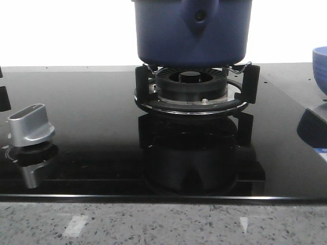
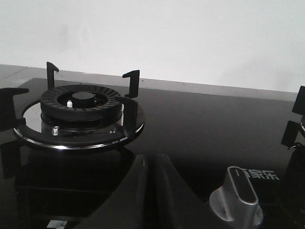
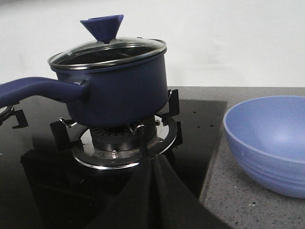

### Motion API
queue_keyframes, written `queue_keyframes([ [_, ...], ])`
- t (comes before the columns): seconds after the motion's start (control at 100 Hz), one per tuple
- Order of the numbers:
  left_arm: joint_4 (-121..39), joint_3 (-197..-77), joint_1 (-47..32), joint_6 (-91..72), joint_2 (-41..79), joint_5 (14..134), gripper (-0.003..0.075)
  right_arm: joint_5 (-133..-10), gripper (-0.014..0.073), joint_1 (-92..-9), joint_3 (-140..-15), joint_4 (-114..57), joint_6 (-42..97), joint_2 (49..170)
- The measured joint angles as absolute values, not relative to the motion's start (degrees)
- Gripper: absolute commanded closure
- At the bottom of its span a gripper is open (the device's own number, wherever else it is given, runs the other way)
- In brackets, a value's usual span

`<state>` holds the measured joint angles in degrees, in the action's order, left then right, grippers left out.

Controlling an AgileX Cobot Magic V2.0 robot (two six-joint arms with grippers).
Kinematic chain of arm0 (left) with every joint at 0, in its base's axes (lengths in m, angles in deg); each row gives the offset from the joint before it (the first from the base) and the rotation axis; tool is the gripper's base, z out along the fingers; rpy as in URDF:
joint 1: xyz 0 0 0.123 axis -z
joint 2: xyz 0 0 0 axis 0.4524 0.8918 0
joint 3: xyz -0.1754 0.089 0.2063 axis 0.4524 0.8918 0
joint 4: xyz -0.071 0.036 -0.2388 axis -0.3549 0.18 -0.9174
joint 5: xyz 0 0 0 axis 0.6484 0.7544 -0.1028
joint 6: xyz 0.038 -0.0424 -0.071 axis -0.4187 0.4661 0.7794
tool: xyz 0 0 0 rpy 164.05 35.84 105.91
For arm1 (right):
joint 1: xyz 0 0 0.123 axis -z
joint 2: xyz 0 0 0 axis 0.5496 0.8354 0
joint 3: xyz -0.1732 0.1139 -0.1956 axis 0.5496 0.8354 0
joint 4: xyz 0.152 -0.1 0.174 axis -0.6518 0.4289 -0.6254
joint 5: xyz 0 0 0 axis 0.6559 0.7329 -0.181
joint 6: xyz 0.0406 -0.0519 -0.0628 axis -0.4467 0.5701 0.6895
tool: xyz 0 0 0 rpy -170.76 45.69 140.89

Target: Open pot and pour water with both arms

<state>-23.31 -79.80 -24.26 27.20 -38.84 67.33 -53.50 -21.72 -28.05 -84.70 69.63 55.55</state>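
Two burners are showing on my feeds, both set in a glossy black cooktop (image 1: 92, 127) that is sitting on a speckled grey counter (image 1: 163, 224). I am seeing the pot (image 3: 119, 90) resting on the right burner (image 3: 126, 143), its dark blue body sitting on the black prongs of the grate. Its glass lid (image 3: 107, 50) is sitting in place on the rim, topped by a blue cone-shaped knob (image 3: 102, 26). The long blue handle (image 3: 35, 89) is reaching out sideways from the pot wall. On the front camera the pot (image 1: 191, 30) is filling the upper middle of the view, with the handle mount and its hole facing me.

A lighter blue bowl (image 3: 269, 143) is standing on the counter just beside the cooktop's edge, apart from the pot. A silver control knob (image 1: 30, 125) is standing near the cooktop's left front.

My left tool (image 2: 151, 164) is hovering over the cooktop near the bare left burner (image 2: 78, 112), its dark fingers pressed together and holding nothing. My right tool (image 3: 153, 164) is hanging in front of the pot's burner, fingers likewise pressed together, touching neither pot nor bowl.
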Motion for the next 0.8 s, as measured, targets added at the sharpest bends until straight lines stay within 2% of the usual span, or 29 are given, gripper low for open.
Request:
queue_keyframes([
  [0.8,-23.81,-79.8,-24.01,27.43,-38.84,70.36,0.0741,-53.5,0.065,-21.72,-28.05,-84.7,69.63,55.55],
])
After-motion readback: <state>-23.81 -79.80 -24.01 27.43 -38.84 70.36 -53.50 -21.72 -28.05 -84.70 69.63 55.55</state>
